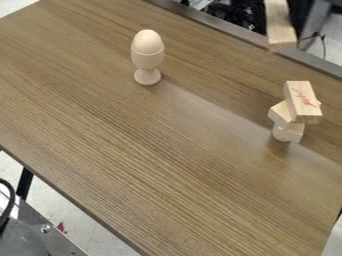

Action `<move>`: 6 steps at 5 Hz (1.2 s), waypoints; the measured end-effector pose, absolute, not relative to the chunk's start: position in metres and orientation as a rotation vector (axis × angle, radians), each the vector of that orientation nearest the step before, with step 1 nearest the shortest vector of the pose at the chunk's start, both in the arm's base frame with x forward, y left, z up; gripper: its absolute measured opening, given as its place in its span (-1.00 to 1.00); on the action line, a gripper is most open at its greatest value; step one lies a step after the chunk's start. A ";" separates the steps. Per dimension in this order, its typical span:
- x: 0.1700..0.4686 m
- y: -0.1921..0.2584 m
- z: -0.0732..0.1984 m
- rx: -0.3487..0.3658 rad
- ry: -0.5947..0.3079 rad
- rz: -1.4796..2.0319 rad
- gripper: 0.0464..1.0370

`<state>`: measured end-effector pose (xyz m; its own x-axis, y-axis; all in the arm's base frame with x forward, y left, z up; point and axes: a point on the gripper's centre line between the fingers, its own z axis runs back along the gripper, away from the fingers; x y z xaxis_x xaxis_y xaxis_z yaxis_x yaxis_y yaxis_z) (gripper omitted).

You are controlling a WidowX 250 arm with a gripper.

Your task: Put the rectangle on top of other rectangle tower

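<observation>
A long light wooden rectangle point(279, 25) is at the top right, cut off by the upper edge of the view. Its lower end overlaps the table's far edge; whether it touches the table I cannot tell. Nearer and to the right stands a small tower of wooden pieces. Its top block point(302, 100) has red marks and lies turned at an angle across a middle block point(283, 114), which is partly covered. Under them is a pale bottom piece point(288, 132) with a rounded lower edge.
A wooden egg point(147, 41) sits in a wooden cup point(147, 61) on the upper left part of the brown table point(153, 145). Dark cables and a grey metal frame are behind the far edge. A grey metal surface stands at the lower left, below the table.
</observation>
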<state>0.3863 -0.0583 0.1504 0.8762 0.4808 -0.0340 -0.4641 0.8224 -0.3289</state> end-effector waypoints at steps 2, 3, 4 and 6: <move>0.367 -0.100 0.144 -0.367 0.096 0.229 0.02; 0.355 -0.107 0.131 -0.359 0.154 0.184 0.02; 0.346 -0.113 0.124 -0.338 0.181 0.129 0.02; 0.338 -0.122 0.114 -0.329 0.195 0.089 0.02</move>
